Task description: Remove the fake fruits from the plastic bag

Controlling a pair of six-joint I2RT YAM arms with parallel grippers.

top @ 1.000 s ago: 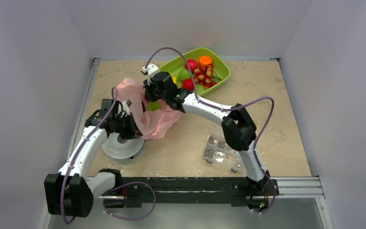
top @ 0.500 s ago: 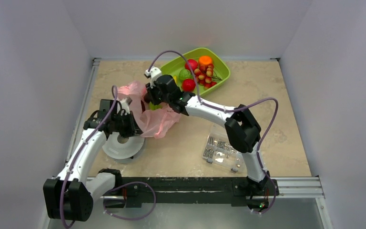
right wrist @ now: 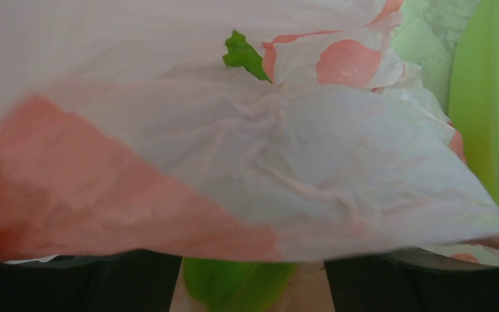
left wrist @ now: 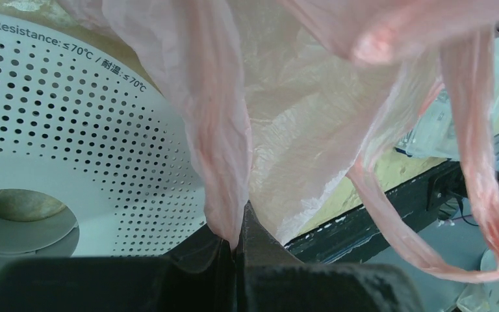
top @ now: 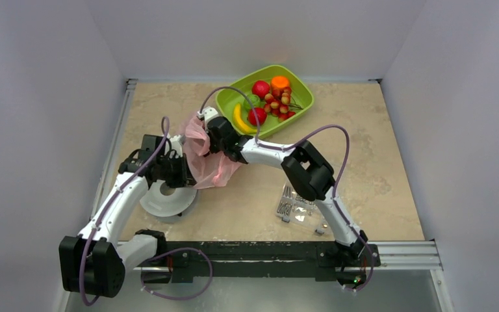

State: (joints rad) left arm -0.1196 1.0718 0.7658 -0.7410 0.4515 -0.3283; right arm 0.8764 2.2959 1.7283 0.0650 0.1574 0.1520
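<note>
Left of centre on the beige bench (top: 377, 149), the crinkly translucent pink plastic bag (top: 208, 162) hangs, one fold clamped in the left fingers (left wrist: 256, 247); right fingers (right wrist: 104, 286) partly under its film, opening.

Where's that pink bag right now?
In the top view the bag sits left of centre on the table, between the white disc and the green tray.

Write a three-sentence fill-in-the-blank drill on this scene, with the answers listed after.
The left gripper is shut on the ____ plastic bag.
The banana lies in the ____ tray.
The white perforated disc lies under the ____ gripper.
Missing words: pink; green; left.
</note>
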